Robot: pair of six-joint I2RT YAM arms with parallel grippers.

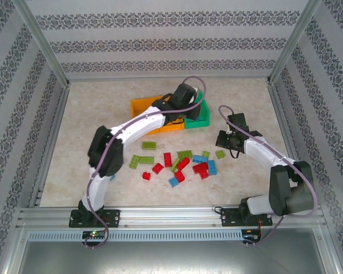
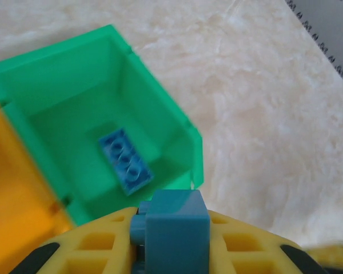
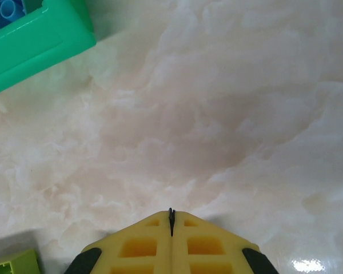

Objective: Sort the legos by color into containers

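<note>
The left tool point(image 2: 170, 254) is pinching a blue brick point(image 2: 177, 228) and hangs over the green bin point(image 2: 51, 85), where a second brick point(image 2: 126, 161), also blue, lies flat on the bin's floor with its hollow underside up. To my eye the drop is close but not centred. The blue brick seems to sit over the bin's near corner, so I'd carry it further in over the middle before letting go. I'd also release low, since hard plastic may bounce off those tapering walls. The green bin is translucent, glossy and thin-walled, and the orange bin point(image 2: 8, 188) joined beside it looks the same make. The tool's pads are yellow with square cut-outs. The right tool point(image 3: 171, 220) is pressed together, holding nothing, over the bare surface point(image 3: 228, 114), which is pale, marbled and slightly shiny. The legos point(image 1: 180, 162), red, blue and lime, lie scattered between the arms, apart from the bins.
</note>
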